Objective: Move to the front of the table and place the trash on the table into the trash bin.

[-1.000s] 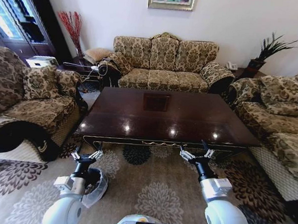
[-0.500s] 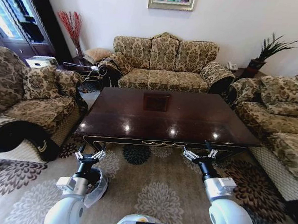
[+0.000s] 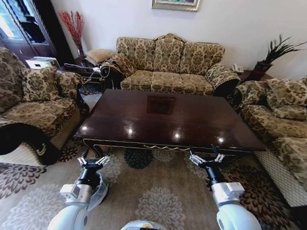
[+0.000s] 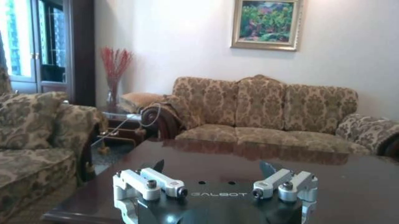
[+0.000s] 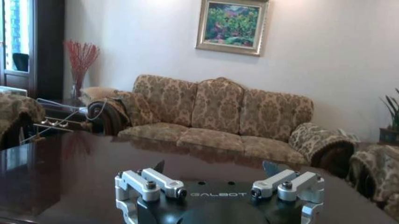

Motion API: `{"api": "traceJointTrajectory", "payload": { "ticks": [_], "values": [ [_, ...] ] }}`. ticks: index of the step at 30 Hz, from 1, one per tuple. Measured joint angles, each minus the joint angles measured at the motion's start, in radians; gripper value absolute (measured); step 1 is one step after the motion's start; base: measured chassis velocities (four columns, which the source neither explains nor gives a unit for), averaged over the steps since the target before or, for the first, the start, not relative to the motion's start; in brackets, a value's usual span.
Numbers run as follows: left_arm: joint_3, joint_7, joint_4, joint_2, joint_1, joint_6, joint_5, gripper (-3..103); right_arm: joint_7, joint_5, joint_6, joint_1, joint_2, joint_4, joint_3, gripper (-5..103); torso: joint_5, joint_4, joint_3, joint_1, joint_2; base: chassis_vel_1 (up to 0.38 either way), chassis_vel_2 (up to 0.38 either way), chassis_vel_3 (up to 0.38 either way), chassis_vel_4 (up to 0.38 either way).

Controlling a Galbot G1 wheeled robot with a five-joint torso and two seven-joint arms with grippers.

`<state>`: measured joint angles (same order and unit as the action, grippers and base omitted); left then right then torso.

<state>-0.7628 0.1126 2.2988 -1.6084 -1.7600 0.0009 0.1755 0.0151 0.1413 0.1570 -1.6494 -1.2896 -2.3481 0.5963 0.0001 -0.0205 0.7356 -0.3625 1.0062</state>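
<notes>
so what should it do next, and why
Probably stop and look around for leftovers rather than reach. The table shows bare dark wood with no trash on it. The left gripper and right gripper hang open and empty near the table's front edge, and the trash bin sits beside the left arm.

White rounded arms, black wrists; silver-fingered left gripper (image 3: 93,160) and right gripper (image 3: 207,158), black "GALBOT" plates w/ screws.
</notes>
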Motion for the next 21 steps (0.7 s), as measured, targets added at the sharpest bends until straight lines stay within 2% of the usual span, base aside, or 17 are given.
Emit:
{"api": "traceJointTrajectory", "payload": {
  "ticks": [9, 15, 16, 18, 21],
  "values": [
    [0.004, -0.007, 0.01, -0.002, -0.003, 0.024, -0.004, 100, 0.002, -0.001, -0.016, -0.008, 0.001, 0.006, -0.007, 100, 0.0007, 0.0001, 0.0, 0.0, 0.0, -0.263, -0.25, 0.255, 0.239],
    [0.01, -0.022, 0.004, -0.001, -0.003, 0.008, -0.001, 100, 0.001, -0.001, -0.016, -0.008, -0.003, 0.006, -0.008, 100, -0.0001, 0.0002, 0.0, 0.0, 0.0, -0.037, -0.049, 0.055, 0.023],
    [0.012, -0.023, 0.003, -0.001, 0.0, -0.002, 0.006, 100, 0.002, -0.004, -0.015, -0.007, -0.009, 0.005, -0.009, 100, -0.0021, 0.0002, 0.0, 0.0, 0.0, 0.032, 0.062, -0.03, -0.021],
    [0.015, -0.022, 0.006, 0.004, 0.007, -0.007, 0.023, 100, 0.006, -0.014, -0.012, -0.007, -0.025, 0.005, -0.006, 100, -0.0003, -0.0004, 0.0, 0.0, 0.0, 0.068, 0.085, -0.048, -0.06],
    [0.016, -0.017, 0.015, 0.016, 0.014, 0.008, 0.039, 100, 0.01, -0.017, -0.012, -0.018, -0.039, 0.004, 0.004, 100, -0.0005, 0.0, 0.0, 0.0, 0.0, 0.044, 0.072, -0.02, -0.033]
  ]
}}
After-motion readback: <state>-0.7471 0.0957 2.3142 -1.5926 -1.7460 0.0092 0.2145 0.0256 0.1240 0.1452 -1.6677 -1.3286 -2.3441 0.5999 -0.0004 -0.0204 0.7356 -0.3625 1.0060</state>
